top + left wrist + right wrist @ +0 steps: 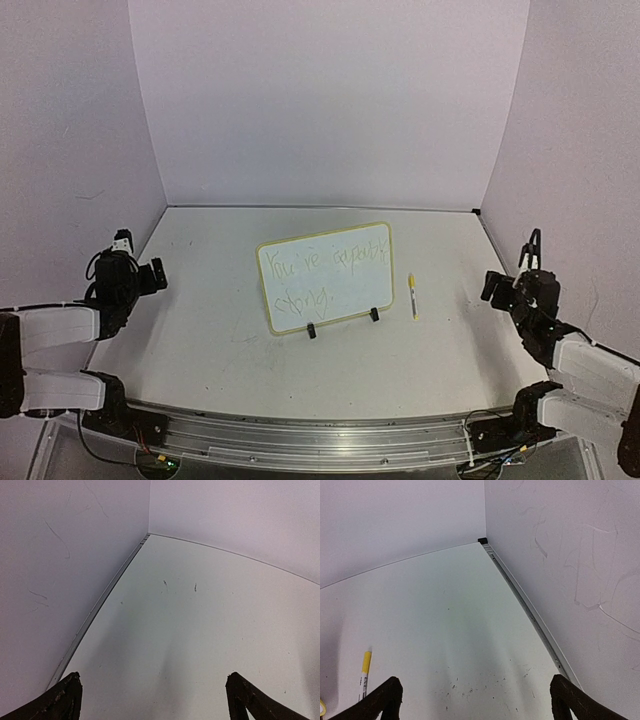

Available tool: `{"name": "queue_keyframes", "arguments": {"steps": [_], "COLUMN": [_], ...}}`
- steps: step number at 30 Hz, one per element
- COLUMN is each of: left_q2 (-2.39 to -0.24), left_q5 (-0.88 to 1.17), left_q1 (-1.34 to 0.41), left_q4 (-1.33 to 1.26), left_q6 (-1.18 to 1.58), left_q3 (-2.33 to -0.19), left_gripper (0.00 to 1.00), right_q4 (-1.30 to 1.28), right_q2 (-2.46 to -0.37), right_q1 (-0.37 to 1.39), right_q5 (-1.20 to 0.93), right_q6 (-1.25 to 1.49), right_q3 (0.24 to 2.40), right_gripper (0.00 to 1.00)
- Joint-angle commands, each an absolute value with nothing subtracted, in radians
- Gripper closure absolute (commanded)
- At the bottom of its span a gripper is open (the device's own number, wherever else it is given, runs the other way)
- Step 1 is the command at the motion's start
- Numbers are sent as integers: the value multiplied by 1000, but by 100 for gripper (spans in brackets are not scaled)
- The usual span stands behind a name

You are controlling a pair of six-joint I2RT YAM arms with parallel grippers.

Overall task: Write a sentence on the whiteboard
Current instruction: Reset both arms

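The whiteboard (325,277) stands tilted on two black clip feet at the table's middle, its pale-yellow rim showing. The sentence (322,273) runs across it in two faint yellowish-green lines. A yellow-capped marker (412,295) lies flat on the table just right of the board; its cap end shows in the right wrist view (365,672). My left gripper (148,275) hangs open at the far left edge, well away from the board, nothing between its fingers (65,700). My right gripper (497,288) is open at the far right, beyond the marker, with its fingers (567,697) empty.
Lilac walls close the table (200,340) at the back and both sides. A metal rail (320,435) runs along the near edge between the arm bases. Small dark specks (470,690) dot the surface in front of the right gripper.
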State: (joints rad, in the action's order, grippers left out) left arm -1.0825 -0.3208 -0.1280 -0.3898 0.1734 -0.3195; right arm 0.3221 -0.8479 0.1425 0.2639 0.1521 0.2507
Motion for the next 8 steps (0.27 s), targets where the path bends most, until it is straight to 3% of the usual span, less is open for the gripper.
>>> {"name": "queue_keyframes", "arguments": {"steps": [1, 8], "left_q2": [-1107, -1100], "left_q5": [-348, -347], "left_q1": [-127, -127], "left_q4": [-444, -454], "left_q6": [160, 167], "left_q3": [-338, -334], "left_gripper": [1, 1], "right_q4": [397, 397], "right_q2": [-824, -819], "right_q1": [140, 140], "right_q5": [308, 305], "right_q6": [133, 131], "right_q3": [246, 244], "right_gripper": [2, 2]}}
